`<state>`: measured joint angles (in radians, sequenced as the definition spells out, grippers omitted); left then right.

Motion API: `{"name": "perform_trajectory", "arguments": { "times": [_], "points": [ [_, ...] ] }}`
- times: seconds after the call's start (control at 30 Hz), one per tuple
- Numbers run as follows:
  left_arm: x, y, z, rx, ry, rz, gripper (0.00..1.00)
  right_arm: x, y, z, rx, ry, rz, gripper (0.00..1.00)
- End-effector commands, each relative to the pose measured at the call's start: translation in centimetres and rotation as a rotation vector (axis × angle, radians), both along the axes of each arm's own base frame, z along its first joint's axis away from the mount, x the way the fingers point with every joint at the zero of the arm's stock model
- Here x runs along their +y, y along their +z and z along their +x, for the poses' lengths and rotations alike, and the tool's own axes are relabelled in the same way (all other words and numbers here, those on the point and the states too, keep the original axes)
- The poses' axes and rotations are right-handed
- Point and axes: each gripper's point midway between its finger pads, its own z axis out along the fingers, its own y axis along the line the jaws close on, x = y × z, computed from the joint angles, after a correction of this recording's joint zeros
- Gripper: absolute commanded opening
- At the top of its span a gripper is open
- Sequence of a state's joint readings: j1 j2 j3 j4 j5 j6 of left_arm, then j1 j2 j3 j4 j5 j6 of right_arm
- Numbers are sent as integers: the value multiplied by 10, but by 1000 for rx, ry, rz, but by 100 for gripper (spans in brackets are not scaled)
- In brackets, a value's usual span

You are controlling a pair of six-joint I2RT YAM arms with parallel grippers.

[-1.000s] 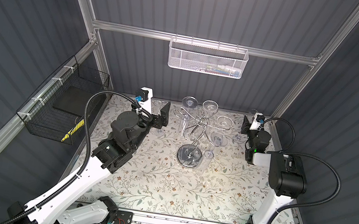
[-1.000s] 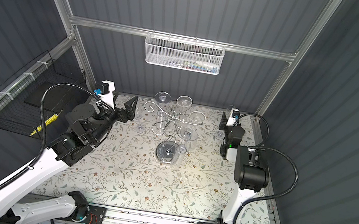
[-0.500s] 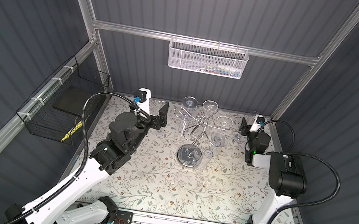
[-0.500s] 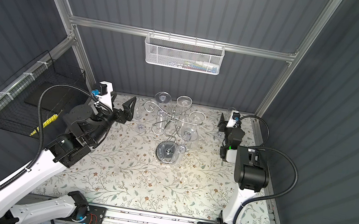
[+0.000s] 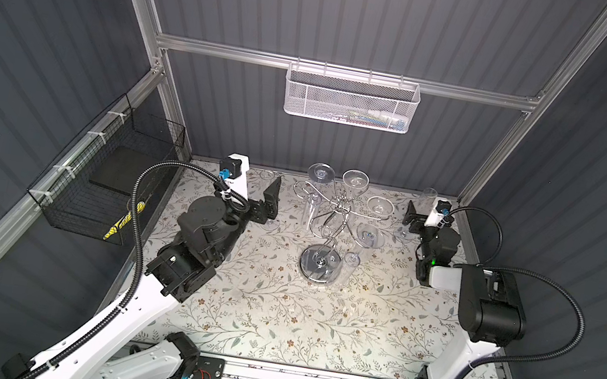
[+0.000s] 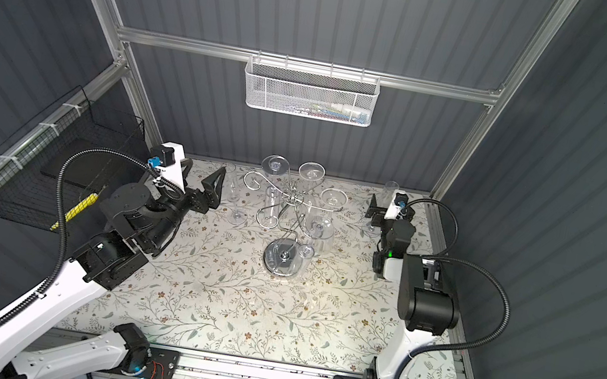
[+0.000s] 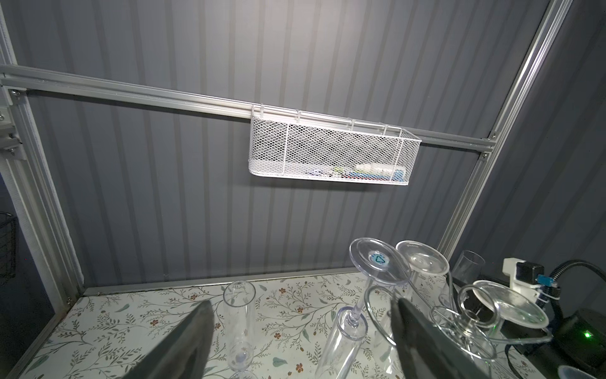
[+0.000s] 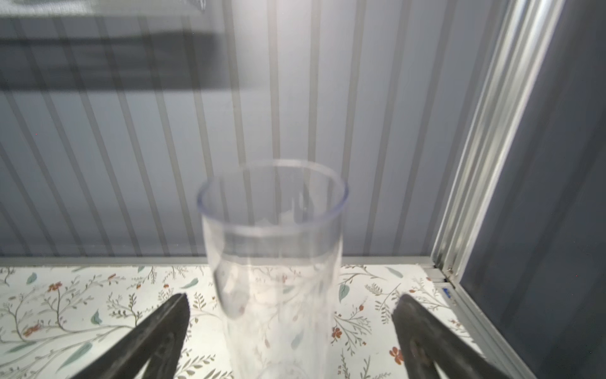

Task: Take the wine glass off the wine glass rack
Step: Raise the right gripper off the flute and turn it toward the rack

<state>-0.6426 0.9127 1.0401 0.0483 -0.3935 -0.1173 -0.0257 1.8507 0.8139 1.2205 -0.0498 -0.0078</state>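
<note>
Tabletop (image 5: 272, 311) with a pale floral-patterned cover, seen from above, with a black-and-white robot arm at each side. A shiny chrome wire wine glass rack (image 5: 313, 263), with a round mirror base, a twisted stem and curled arms, stands towards the back, between the two arms. Several clear stemmed wine glasses (image 5: 321, 172) hang upside down from its curls, round feet uppermost. The right gripper (image 8: 292, 306) is at the back right corner, its two dark fingers (image 8: 157, 331) spread wide. A tall clear upright glass (image 8: 272, 229) stands on the cover between them, with a gap on both sides and touched by neither. The left gripper (image 7: 300, 308) is left of the rack near the back, also spread wide and holding nothing. In its wrist view a second tall clear glass (image 7: 238, 315) stands upright on the cover ahead of it, apart from the fingers, with the rack's hanging glasses just beside. A white mesh basket (image 5: 351, 98) hangs on the back rail, and a black wire basket (image 5: 105, 181) hangs on the left wall.
</note>
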Motion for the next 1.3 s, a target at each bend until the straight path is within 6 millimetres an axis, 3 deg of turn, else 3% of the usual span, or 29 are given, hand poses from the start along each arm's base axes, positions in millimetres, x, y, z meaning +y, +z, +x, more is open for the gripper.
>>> {"name": "perform_trajectory", "arguments": {
  "times": [0.0, 0.13, 0.37, 0.57, 0.7, 0.8, 0.93, 1.1, 1.27],
  "points": [
    [10, 11, -12, -28, 7, -42, 87, -7, 20, -13, -34, -36, 4, 99],
    [11, 12, -22, -31, -21, -28, 88, -11, 44, -33, -35, -60, 23, 99],
    [22, 10, -39, -32, -27, 4, 88, -42, 70, -81, 119, -245, 208, 99],
    [22, 6, -49, -43, -65, 30, 90, -41, 105, -147, 288, -293, 408, 99],
    [21, 6, -47, -52, -56, 52, 90, -36, 116, -188, 374, -317, 445, 99],
    [21, 8, -43, -65, -41, 56, 91, -21, 115, -209, 439, -251, 492, 99],
    [15, 5, -35, -57, -38, 70, 91, 30, 126, -224, 458, 56, 531, 99],
    [11, -3, -28, -41, -41, 49, 90, 77, 138, -241, 554, 318, 634, 99],
    [9, -8, -27, -37, -46, 26, 91, 106, 150, -251, 600, 474, 751, 99]
  ]
}}
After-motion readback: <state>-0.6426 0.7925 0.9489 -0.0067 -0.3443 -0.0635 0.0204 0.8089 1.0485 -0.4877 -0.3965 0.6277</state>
